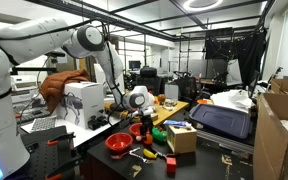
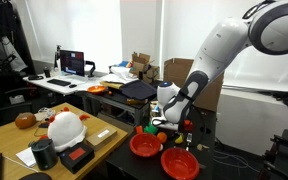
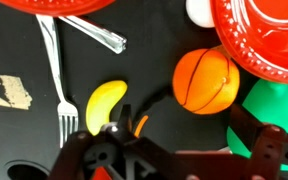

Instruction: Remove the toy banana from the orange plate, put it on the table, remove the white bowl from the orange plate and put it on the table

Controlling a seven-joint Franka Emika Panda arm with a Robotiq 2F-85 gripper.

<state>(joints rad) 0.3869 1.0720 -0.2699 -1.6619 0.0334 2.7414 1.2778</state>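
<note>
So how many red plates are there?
2. In an exterior view, one plate sits farther back on the dark table, the other plate beside it, nearer the camera. Clutter may hide more.

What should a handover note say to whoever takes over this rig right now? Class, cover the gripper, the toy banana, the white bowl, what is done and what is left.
Gripper: low over the table, right by the orange ball; open.
Toy banana: lying on the dark table, off the red-orange dishes.
White bowl: not clearly in view; where it sits is unclear.
Done: banana looks off the plate.
Left: confirm release, then move the white bowl to the table.
</note>
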